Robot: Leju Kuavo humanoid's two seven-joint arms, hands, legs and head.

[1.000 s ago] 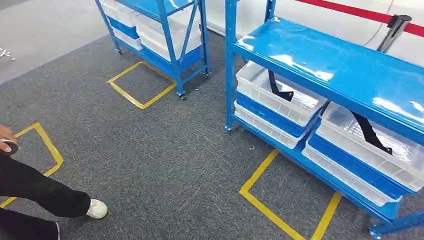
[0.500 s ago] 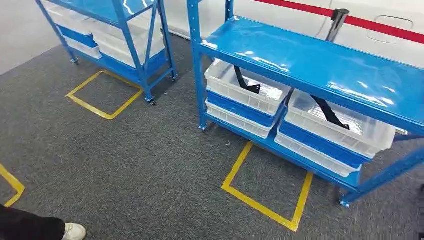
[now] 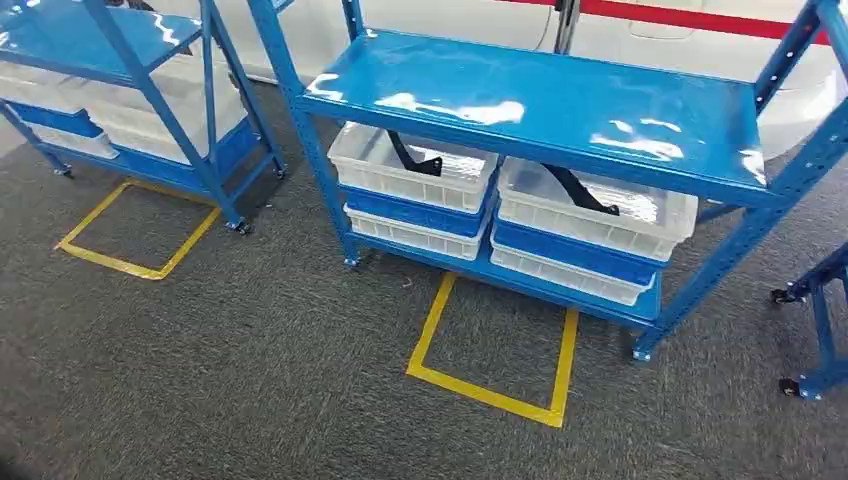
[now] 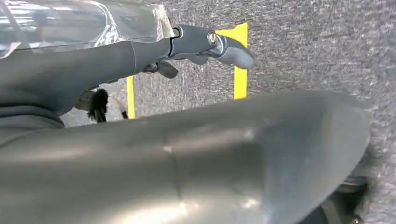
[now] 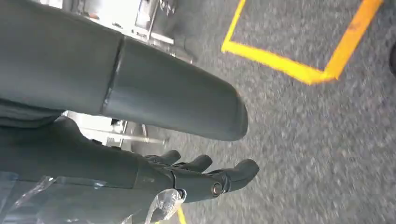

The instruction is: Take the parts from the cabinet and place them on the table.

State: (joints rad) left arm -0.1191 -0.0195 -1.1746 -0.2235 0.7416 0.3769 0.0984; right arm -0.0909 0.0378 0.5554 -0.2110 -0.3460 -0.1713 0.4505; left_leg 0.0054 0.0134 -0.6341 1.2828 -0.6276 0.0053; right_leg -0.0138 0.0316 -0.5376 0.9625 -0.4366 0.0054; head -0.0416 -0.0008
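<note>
- Facing the blue metal shelving cabinet point(image 3: 520, 105), the robot stands off from it, with a yellow tape square on the grey carpet point(image 3: 492, 345) just in front of the lower shelf.
- Sitting on that lower shelf are two stacks of white plastic bins with blue bands; the left bin point(image 3: 415, 170) holds one black angled part point(image 3: 412, 155), and the right bin point(image 3: 600, 205) holds a second black angled part point(image 3: 578, 190).
- Hanging low over the carpet, the left hand point(image 4: 205, 44) shows its fingers stretched out with nothing between them, and the right hand point(image 5: 205, 175) likewise hangs with fingers apart and empty.
- Reaching under the glossy upper shelf looks tight: an arm coming in too high could knock its front edge.
- Gripping a thin, bent part by one end could let it swing, catch the bin wall and drag the bin forward.
- Stopping outside the tape square would probably leave the bins beyond comfortable reach.
- Passing close to a second blue shelving rack point(image 3: 130, 90) on the left, or to the blue wheeled frame point(image 3: 815, 320) on the right, risks a bump while walking.
</note>
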